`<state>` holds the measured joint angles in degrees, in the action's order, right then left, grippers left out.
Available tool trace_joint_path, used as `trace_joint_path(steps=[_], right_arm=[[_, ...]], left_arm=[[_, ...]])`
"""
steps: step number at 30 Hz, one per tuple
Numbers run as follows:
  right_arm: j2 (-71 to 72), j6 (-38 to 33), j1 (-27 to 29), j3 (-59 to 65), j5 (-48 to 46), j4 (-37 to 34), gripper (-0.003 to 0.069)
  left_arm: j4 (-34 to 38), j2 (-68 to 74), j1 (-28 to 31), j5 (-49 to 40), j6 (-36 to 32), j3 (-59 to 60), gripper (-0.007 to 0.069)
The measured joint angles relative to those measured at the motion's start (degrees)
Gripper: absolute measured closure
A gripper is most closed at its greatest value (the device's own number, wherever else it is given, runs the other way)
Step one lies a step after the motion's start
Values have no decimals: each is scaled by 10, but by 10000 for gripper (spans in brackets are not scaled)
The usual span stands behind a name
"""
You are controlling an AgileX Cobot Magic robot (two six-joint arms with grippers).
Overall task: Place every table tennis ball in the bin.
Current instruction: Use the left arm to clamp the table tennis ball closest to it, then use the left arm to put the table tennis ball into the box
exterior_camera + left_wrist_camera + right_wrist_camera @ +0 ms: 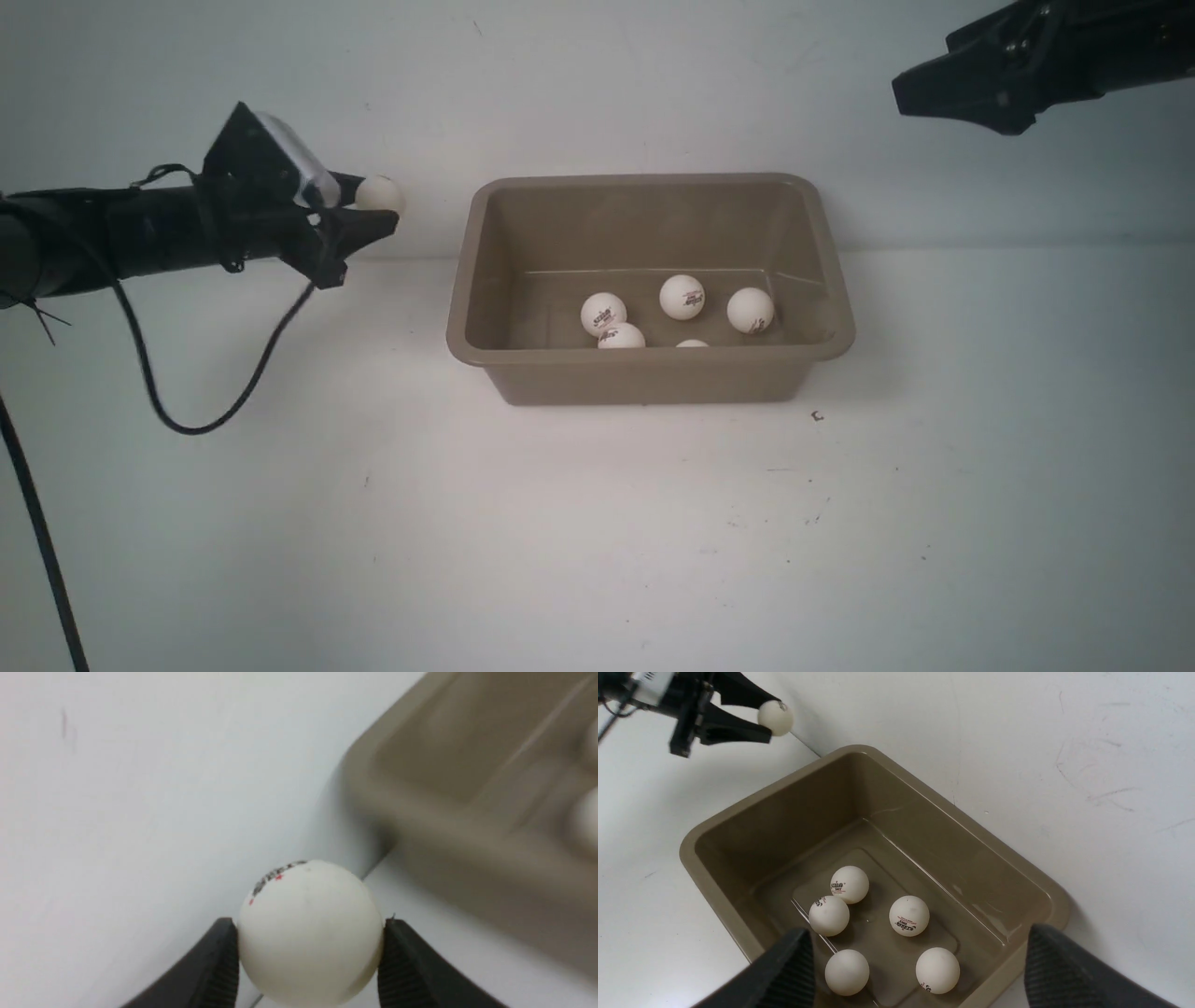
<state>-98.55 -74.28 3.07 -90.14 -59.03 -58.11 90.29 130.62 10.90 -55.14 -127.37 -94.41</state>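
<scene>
The left claw (378, 207) is pinching one white table tennis ball (310, 933) between its two black fingertips, one tip pressing on each side. A dark printed logo with small red marks is showing on the ball. The claw is hovering in the air to the left of the bin (644, 378), near its far left corner and not over the opening.

The taupe-brown bin is sitting on the white tabletop (597, 541), close to the pale wall (597, 84) behind it. Five more balls (909, 915) are lying loosely grouped on the bin's floor, several showing small dark logos. Two of them appear to be touching.

The right claw (920, 970) is hanging high above the bin's right side, its fingers spread wide and gripping nothing. A black cable (187, 425) is drooping in a loop beneath the left arm.
</scene>
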Motion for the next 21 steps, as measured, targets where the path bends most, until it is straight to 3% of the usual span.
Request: trace_joint_path(steps=[1, 3, 12, 16, 17, 21], right_arm=[[0, -1, 0, 0, 1, 0, 113], [0, -1, 0, 0, 2, 0, 113], [0, -1, 0, 0, 10, 0, 113], [0, -8, 0, 0, 18, 0, 113], [0, -20, 0, 0, 26, -2, 113], [11, -49, 1, 1, 45, -18, 113]], left_arm=[[-7, -3, -4, -66, 1, -3, 281], [-13, -4, -25, -99, 2, -6, 281], [-78, -4, -122, -106, 54, -6, 277], [-86, -4, -122, -104, 152, -6, 172], [-86, -5, -122, -94, 208, -6, 97], [-88, -16, -125, -36, 239, -6, 32]])
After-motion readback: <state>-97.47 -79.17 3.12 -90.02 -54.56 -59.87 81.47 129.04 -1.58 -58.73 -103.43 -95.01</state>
